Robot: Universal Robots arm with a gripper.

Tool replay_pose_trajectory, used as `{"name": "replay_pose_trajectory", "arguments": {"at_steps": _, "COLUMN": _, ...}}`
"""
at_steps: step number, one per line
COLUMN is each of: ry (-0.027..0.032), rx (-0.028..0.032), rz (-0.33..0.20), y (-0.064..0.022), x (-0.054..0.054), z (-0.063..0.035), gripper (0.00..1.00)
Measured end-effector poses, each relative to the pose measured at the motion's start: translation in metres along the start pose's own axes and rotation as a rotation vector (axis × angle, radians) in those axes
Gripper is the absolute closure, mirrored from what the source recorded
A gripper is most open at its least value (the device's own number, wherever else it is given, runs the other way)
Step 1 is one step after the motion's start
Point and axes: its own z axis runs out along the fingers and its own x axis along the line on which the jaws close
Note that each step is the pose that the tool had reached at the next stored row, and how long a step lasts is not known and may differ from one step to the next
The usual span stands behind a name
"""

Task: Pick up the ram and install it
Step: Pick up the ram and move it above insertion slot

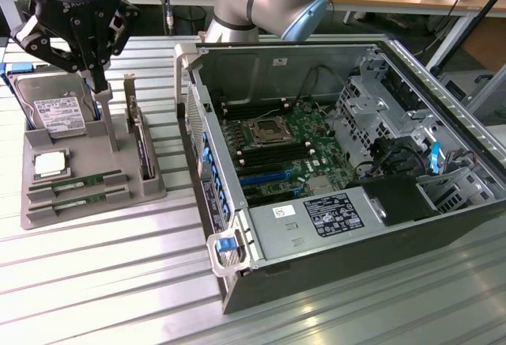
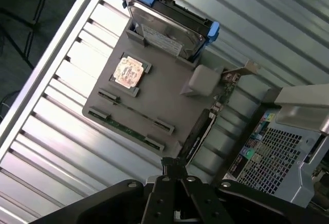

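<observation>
Matte grey plastic tray (image 1: 103, 159) on ribbed aluminium table (image 1: 95, 282), exterior view's left. Ram (image 1: 88, 180), a thin green stick, lying flat in a front slot. Black gripper (image 1: 100, 84) pinched fully shut, holding nothing, pointing straight down over the tray beside the shiny hard drive (image 1: 55, 108). Open sheet-metal PC case (image 1: 245, 64) off right.
</observation>
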Motion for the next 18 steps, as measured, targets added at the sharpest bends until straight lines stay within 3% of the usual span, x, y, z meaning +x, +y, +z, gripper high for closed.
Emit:
{"name": "replay_pose_trajectory", "arguments": {"at_steps": 8, "ry": 0.0097, "rx": 0.0030, "rz": -0.154, "y": 0.0000, "x": 0.0000, "z": 0.0000, "gripper": 0.89}}
{"name": "replay_pose_trajectory", "arguments": {"at_steps": 18, "ry": 0.0189, "rx": 0.0062, "rz": -0.299, "y": 0.0000, "x": 0.0000, "z": 0.0000, "gripper": 0.89}}
